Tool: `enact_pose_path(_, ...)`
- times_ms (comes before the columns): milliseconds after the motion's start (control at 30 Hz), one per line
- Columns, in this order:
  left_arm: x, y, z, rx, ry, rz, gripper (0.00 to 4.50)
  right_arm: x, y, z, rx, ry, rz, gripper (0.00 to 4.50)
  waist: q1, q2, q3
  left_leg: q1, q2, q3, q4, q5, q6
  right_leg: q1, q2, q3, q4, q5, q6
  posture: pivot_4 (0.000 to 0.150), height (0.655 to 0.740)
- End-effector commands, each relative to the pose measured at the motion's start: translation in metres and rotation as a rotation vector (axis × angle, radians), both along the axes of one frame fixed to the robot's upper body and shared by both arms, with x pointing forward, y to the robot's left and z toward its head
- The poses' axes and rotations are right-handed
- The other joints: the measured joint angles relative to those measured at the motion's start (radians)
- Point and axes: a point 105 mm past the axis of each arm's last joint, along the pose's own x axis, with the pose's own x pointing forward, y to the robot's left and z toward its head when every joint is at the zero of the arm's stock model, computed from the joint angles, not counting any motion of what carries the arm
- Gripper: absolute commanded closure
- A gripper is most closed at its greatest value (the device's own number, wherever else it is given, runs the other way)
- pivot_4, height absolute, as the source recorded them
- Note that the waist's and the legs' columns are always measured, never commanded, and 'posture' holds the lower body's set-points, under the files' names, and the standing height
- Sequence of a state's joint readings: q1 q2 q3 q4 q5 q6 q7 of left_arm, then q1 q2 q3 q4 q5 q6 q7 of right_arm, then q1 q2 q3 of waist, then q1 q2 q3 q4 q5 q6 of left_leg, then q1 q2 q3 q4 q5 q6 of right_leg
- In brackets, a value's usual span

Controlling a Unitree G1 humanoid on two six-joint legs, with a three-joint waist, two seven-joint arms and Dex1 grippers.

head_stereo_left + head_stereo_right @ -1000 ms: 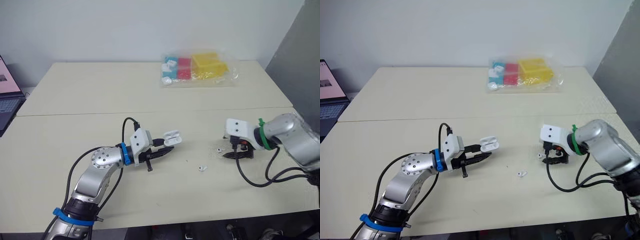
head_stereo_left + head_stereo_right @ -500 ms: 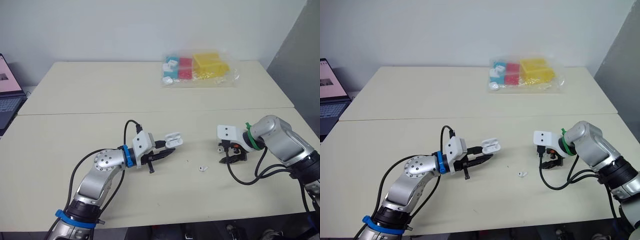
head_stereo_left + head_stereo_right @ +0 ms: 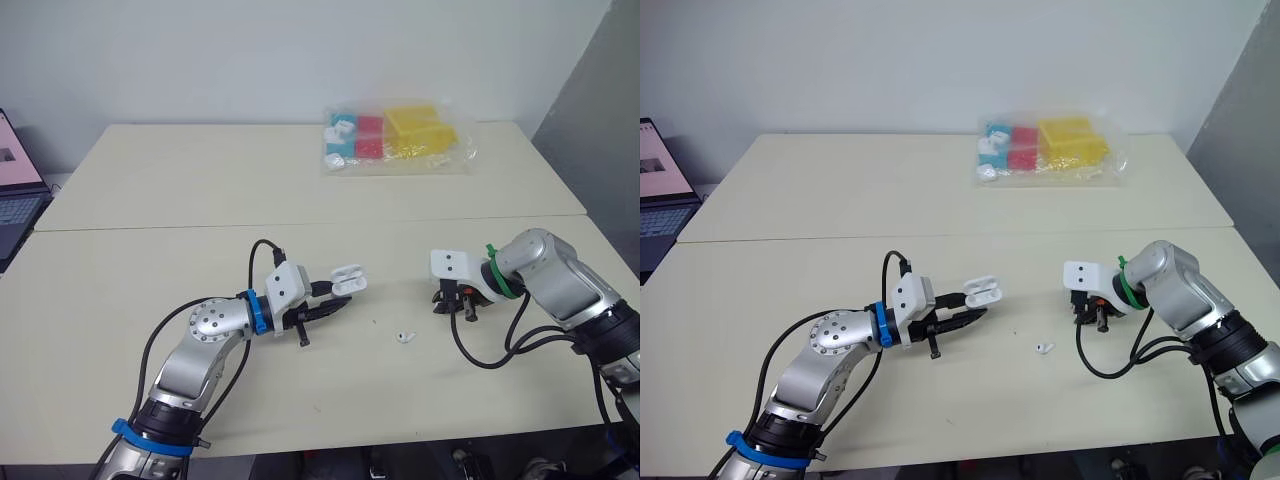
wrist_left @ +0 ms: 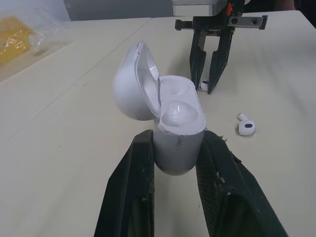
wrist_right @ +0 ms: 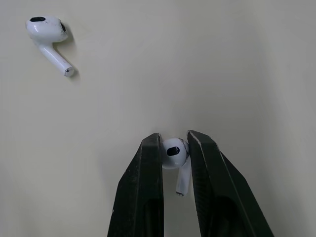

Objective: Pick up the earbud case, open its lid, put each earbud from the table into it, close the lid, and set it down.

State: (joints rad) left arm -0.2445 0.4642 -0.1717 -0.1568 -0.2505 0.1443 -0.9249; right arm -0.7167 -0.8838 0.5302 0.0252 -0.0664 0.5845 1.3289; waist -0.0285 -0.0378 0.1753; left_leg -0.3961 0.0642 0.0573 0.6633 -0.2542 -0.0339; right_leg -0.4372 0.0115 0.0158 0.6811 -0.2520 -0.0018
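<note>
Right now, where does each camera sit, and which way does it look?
Head eyes, a stereo pair: on the head, looking forward and down over the table; the left gripper and right gripper show.
Left wrist: on the left arm, looking along its fingers, shut on the open case; the right gripper stands beyond.
Right wrist: on the right arm, looking down at the table; its fingers pinch an earbud.
Shared: every view shows the loose earbud.

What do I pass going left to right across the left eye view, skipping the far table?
Laptop → left tool gripping the open earbud case → loose earbud → right tool pinching the second earbud.
</note>
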Motion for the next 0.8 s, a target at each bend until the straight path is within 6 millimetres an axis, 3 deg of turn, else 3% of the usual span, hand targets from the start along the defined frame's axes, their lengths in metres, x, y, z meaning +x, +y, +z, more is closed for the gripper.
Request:
enact_pose_path(33,-0.004,-0.007,0.011,-0.013,-0.050,-0.027,3.71,-0.010,-0.007,0.006,-0.009,0.015,0.029,4.11,0.000,0.000,0.000,0.000,0.000,0.000,0.000,0.000,0.000,0.000,0.000,0.000,0.000,0.000,0.000,0.150,0.7400)
enact_pose_path(333,-0.004,-0.006,0.010,-0.027,-0.047,-0.007,3.71,-0.048,-0.053,0.005,-0.124,0.092,0.054,4.11,0.014,0.000,0.000,-0.001,0.000,0.000,0.000,0.000,0.000,0.000,-0.001,0.000,-0.001,0.000,0.000,0.150,0.7400)
enact_pose_path(700,-0.003,-0.006,0.013,-0.016,-0.055,-0.012,3.71,-0.037,-0.063,-0.001,-0.152,0.008,0.024,4.11,0.000,0.000,0.000,0.004,0.000,0.001,0.000,0.000,0.000,0.003,0.001,0.001,0.001,0.001,0.000,0.150,0.7400)
enact_pose_path(733,-0.003,-0.006,0.013,-0.016,-0.055,-0.011,3.71,-0.038,-0.063,-0.001,-0.144,0.007,0.017,3.40,0.000,0.000,0.000,0.004,0.000,0.000,0.000,0.000,0.000,0.003,0.001,0.001,0.001,0.001,0.000,0.150,0.7400)
enact_pose_path(800,-0.005,-0.007,0.013,-0.017,-0.053,-0.011,3.71,-0.040,-0.064,0.000,-0.146,0.014,0.020,2.79,0.000,0.000,0.000,0.004,0.000,0.000,0.000,0.000,0.000,0.003,0.000,0.001,0.001,0.001,0.000,0.150,0.7400)
